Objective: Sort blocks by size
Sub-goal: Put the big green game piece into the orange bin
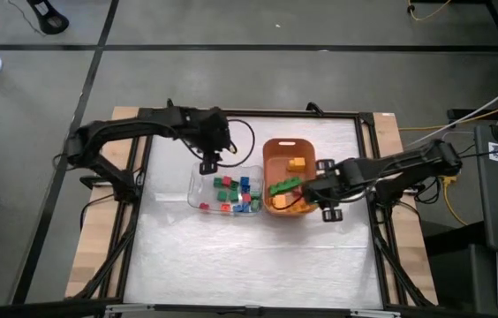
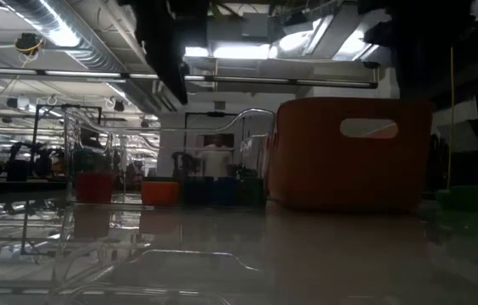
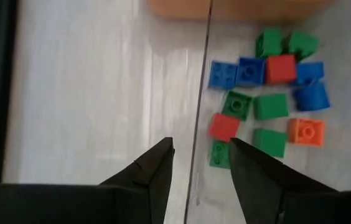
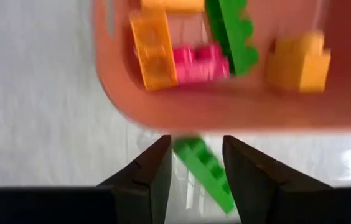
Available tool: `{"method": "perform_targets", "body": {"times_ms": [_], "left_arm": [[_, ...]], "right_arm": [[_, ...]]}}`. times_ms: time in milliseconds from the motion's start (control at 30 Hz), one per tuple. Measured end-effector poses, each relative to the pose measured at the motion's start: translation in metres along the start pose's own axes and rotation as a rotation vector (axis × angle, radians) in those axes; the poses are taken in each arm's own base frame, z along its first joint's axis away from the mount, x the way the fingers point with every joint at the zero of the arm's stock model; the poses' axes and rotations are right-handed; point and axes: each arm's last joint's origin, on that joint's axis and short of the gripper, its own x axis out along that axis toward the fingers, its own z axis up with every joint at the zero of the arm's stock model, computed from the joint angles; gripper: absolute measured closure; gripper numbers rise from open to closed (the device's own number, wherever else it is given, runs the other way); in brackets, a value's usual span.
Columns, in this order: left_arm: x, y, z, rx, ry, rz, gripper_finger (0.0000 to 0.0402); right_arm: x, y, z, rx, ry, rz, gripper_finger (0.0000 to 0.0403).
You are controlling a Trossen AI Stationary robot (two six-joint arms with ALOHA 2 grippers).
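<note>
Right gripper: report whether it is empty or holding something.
Empty: the right gripper has a long green brick on the table below its fingers, just outside the orange bin.

Two dark jointed arms, black cable looping off the left arm (image 1: 134, 131), tapered matte-black pincer fingers (image 3: 154, 171)

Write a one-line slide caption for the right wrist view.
Right gripper hovers empty above a long green brick just outside the orange bin, which holds orange, pink and green bricks.

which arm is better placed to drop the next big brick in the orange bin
Right. The right gripper sits at the rim of the orange bin with a long green brick on the table below its empty jaws. The left gripper hovers open over the edge of the clear tray of small bricks, holding nothing.
</note>
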Motion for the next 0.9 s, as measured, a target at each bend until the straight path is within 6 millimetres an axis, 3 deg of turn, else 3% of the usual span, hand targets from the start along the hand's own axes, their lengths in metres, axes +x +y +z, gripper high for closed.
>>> {"method": "perform_targets", "body": {"times_ms": [200, 467, 733, 900], "left_arm": [[-0.024, -0.002, -0.007, -0.042, -0.090, 0.026, 0.0258], [-0.023, -0.004, -0.007, -0.099, -0.087, 0.021, 0.0258], [-0.023, -0.013, -0.004, -0.045, -0.106, 0.011, 0.0258], [-0.034, -0.022, -0.005, -0.005, -0.143, 0.007, 0.0258]], "right_arm": [[0.016, -0.003, -0.036, 0.031, 0.066, -0.030, 0.0258], [0.064, 0.000, -0.068, -0.064, 0.253, -0.052, 0.0258], [0.101, 0.000, -0.083, -0.184, 0.286, -0.031, 0.0258], [0.105, -0.016, -0.079, -0.145, 0.259, -0.031, 0.0258]]}}
